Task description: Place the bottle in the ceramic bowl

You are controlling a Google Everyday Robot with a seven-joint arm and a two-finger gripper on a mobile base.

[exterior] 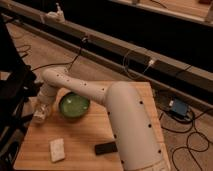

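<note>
step (judged): grasp/carry, nothing placed yet | gripper [43,111] just beside ceramic bowl [75,106], camera-left, low over table [85,140]; open or closed: can't tell | bottle [38,117] at gripper tip, outside ceramic bowl | next: confirm hold, lift clear of rim, move over ceramic bowl, release

- Dim, warm light from above falls on the pale wooden table [85,137]; the floor behind lies in dark shadow.
- A soft sheen streaks the shallow glossy green ceramic bowl [74,106].
- The white gripper [40,113], at the table's left edge just beside the bowl, shows pale and washed out.
</note>
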